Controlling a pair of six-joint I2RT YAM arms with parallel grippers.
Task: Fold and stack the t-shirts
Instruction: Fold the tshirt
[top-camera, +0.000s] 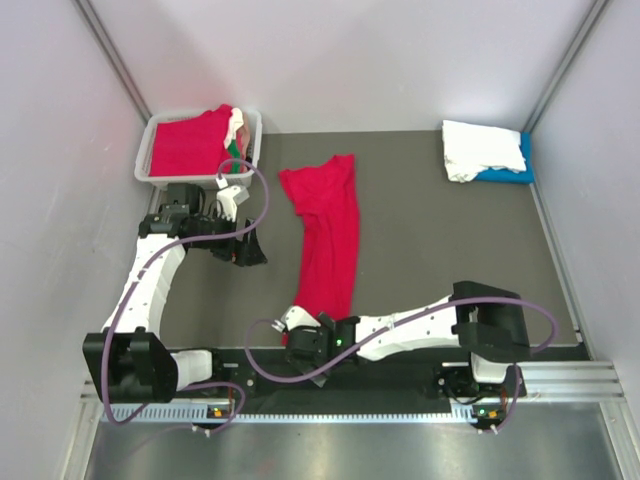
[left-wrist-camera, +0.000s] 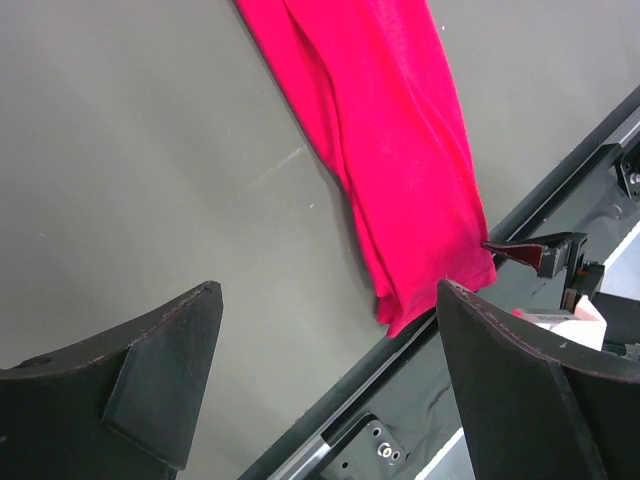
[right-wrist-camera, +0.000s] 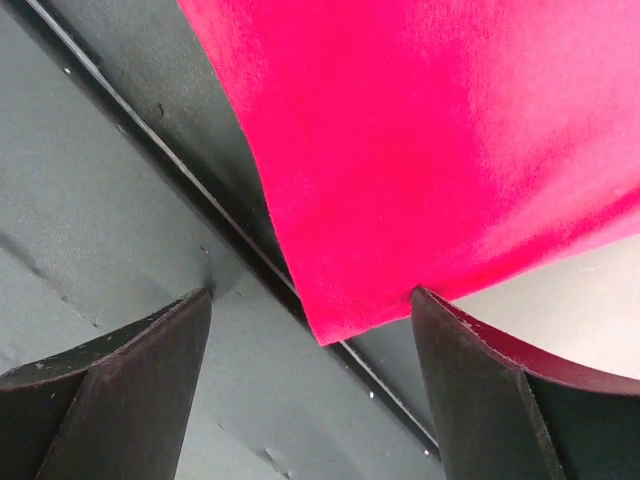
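While the red t-shirt (top-camera: 325, 235) is lying lengthwise on the table (top-camera: 450, 260), the right claw (right-wrist-camera: 310, 294) is straddling its near corner, jaws apart, gripping nothing; the left claw (left-wrist-camera: 330, 285) is hovering open to its left.

A dark grey tabletop (top-camera: 420, 250) carries a red t-shirt (top-camera: 325, 240) lying as a long narrow strip down its middle, a pale plastic tub (top-camera: 146, 152) at the far left corner, and a white t-shirt (top-camera: 480, 148) stacked on a blue t-shirt (top-camera: 505, 176) at the far right.
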